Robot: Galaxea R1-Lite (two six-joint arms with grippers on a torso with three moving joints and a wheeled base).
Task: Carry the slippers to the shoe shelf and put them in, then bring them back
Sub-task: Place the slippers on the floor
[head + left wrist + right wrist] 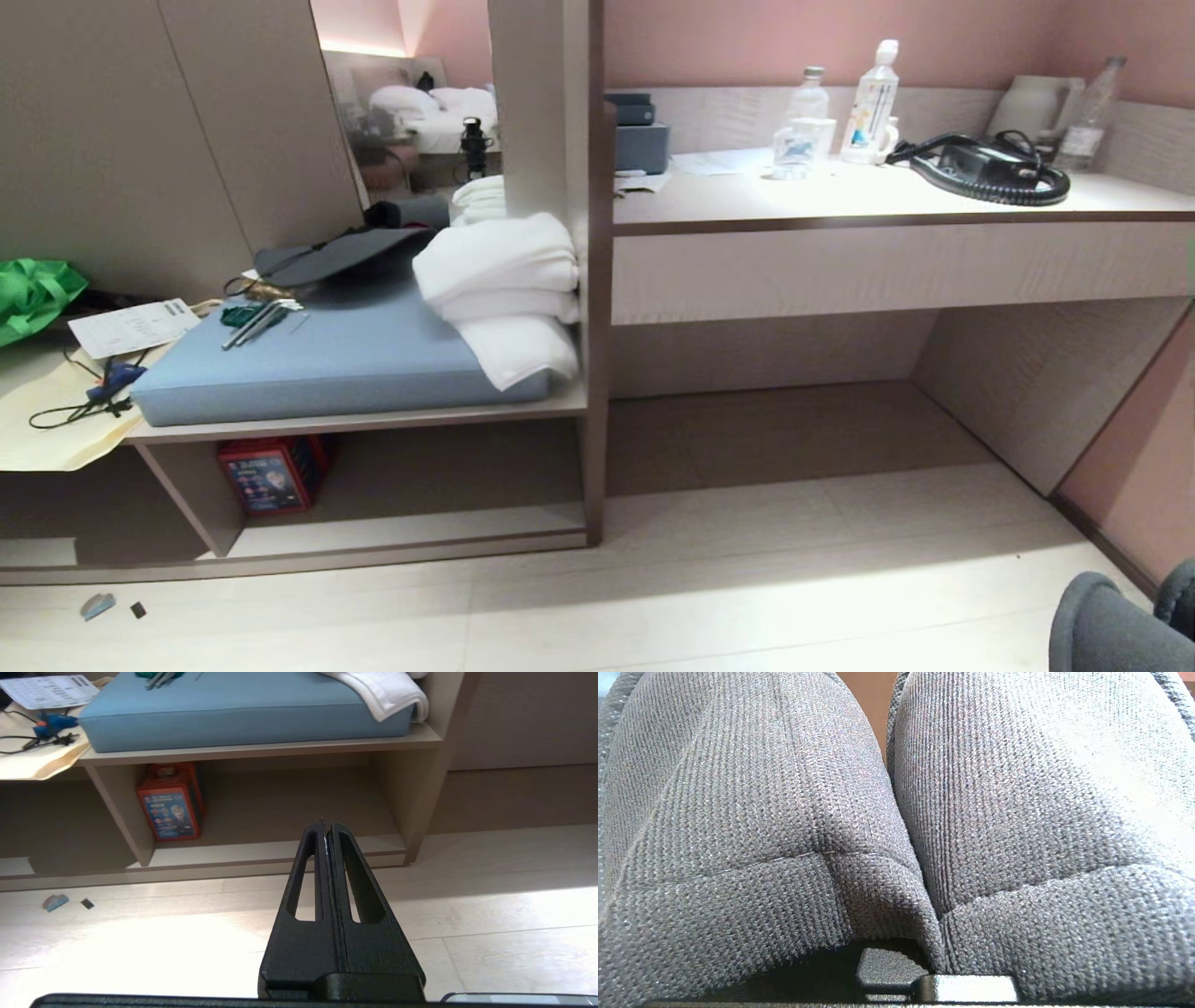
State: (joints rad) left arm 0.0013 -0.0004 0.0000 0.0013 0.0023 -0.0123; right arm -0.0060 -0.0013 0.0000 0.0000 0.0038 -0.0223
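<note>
The two grey knit slippers [738, 812] fill the right wrist view, pressed side by side. They lie over my right gripper, and only its black body [966, 989] shows beneath them. In the head view the slippers [1111, 621] peek in at the bottom right corner, above the floor. The shoe shelf [401, 532] is the low cubby under the blue-cushioned bench, left of centre, and its pale base board [271, 849] is bare on the right. My left gripper [327, 823] is shut and empty, and points toward that cubby from above the floor.
A red box [271, 473] stands at the cubby's left end. White towels [504, 289] and a blue cushion [345, 359] lie on the bench. To the right is the desk recess [775, 429], with bottles and a black corded appliance [990, 168] on the desk. Small scraps [97, 606] lie on the floor.
</note>
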